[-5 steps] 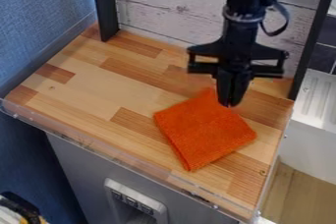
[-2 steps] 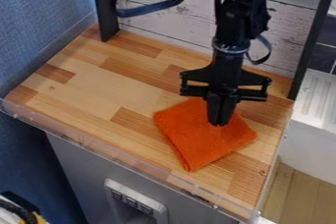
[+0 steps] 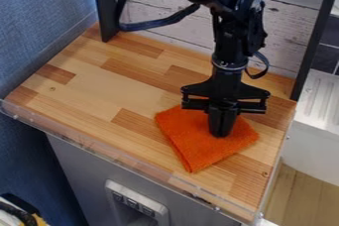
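Butcher-block counter (image 3: 92, 84), folded orange cloth (image 3: 192, 141) flat around 4 o'clock. Black gripper (image 3: 221, 134) is pinched together over the cloth's 2 o'clock side. Looks like the contact stage tbh; next move calls for careful height control.

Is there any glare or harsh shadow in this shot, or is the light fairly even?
Camera view: fairly even light on the wooden worktop, no harsh shadow evident there; small highlights on the black arm; gripper very dark against the orange cloth.
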You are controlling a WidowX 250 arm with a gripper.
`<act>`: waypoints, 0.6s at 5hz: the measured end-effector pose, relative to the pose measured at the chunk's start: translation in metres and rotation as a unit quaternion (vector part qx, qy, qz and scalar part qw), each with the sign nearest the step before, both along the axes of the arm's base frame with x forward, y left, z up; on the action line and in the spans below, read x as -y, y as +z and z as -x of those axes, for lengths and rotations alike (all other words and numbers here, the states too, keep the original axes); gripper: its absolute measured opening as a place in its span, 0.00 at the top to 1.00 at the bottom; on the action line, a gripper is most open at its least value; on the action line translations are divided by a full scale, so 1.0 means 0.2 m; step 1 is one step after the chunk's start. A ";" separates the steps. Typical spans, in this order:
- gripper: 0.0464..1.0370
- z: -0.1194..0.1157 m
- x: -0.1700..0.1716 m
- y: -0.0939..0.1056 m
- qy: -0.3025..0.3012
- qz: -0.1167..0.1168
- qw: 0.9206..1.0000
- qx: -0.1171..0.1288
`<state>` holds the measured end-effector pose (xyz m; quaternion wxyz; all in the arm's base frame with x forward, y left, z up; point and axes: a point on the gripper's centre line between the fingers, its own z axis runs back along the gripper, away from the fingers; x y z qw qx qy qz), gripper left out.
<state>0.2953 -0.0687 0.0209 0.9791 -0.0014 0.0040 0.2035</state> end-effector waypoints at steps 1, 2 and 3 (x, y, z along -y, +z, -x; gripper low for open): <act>0.98 0.00 0.00 -0.01 -0.007 0.002 1.000 0.004; 0.98 -0.02 -0.02 -0.02 -0.007 0.002 1.000 0.008; 0.98 -0.04 -0.09 -0.04 -0.024 0.003 1.000 0.005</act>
